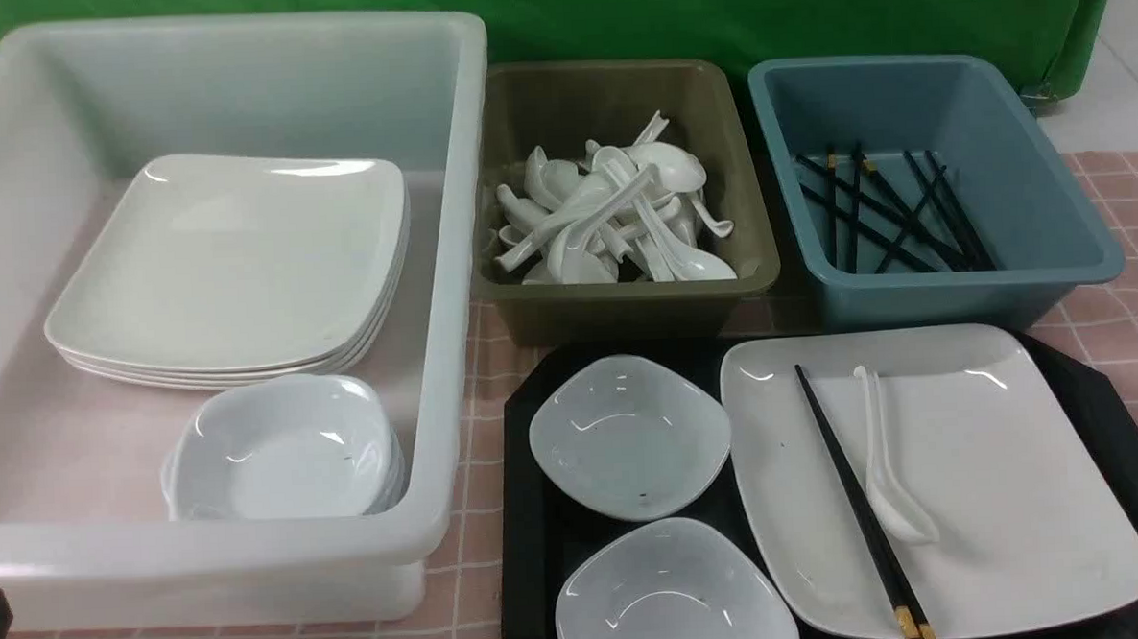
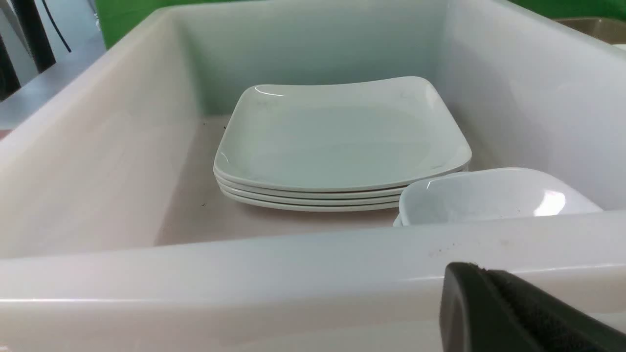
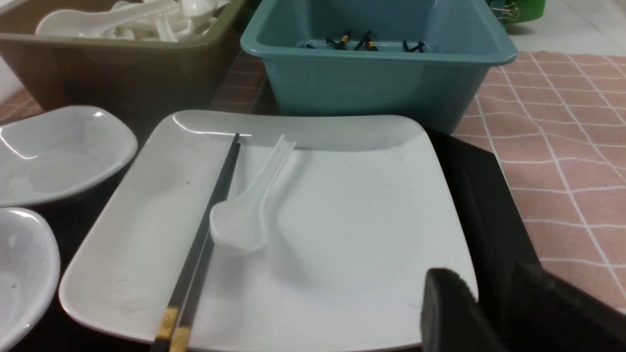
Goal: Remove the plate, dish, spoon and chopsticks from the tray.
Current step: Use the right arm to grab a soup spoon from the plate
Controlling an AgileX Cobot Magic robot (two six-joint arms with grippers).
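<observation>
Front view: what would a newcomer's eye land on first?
The big white plate on the black tray, near right, with the chopsticks and spoon lying side by side on it. Next, the large white tub on the left, holding a stack of matching plates.

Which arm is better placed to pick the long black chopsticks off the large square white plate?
Right. The right gripper hangs open beside that plate on the black plastic tray, with the chopsticks just ahead. The left gripper sits shut outside the translucent white tub.
</observation>
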